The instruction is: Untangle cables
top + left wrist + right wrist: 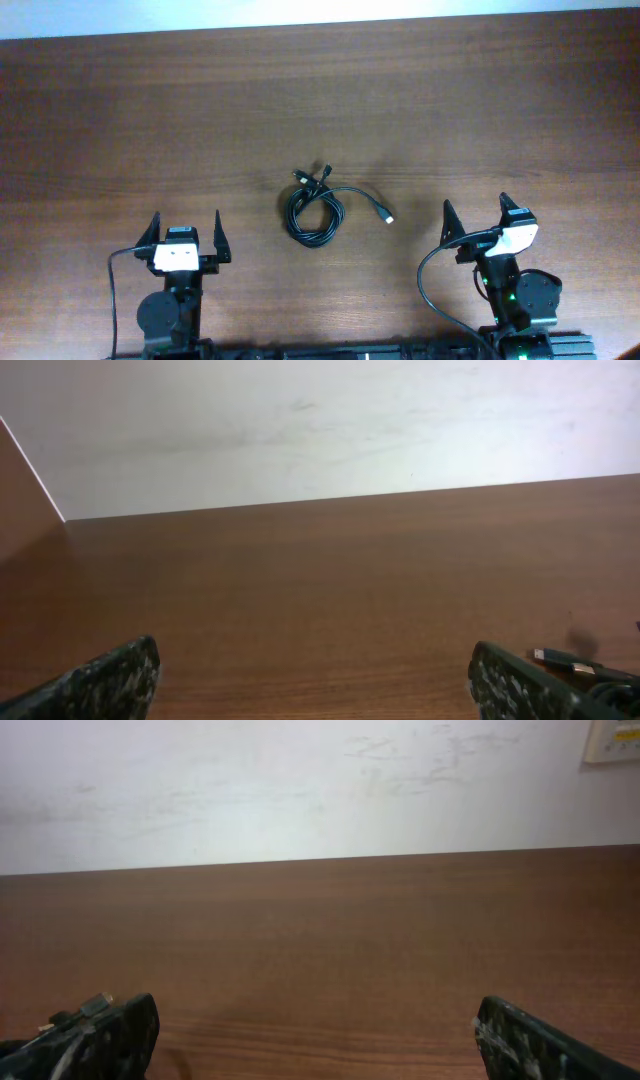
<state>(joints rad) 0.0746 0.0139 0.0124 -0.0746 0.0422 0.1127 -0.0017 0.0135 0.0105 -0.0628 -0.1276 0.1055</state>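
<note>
The cables (316, 212) lie coiled together in one black bundle at the middle of the brown table. One end with a light metallic plug (388, 217) trails out to the right, and dark plug ends (312, 176) stick out at the top. My left gripper (186, 232) is open and empty, to the left of and nearer than the bundle. My right gripper (476, 216) is open and empty, to the bundle's right. In the left wrist view a plug end (560, 657) shows at the lower right, past the open fingers (315, 680). The right wrist view shows open fingers (318, 1035) and a plug tip (80, 1010) at the lower left.
The brown wooden table (320, 110) ends at a white wall behind (320, 420). A thicker black robot wire (430, 290) loops beside the right arm's base, and another (115, 290) beside the left arm's base.
</note>
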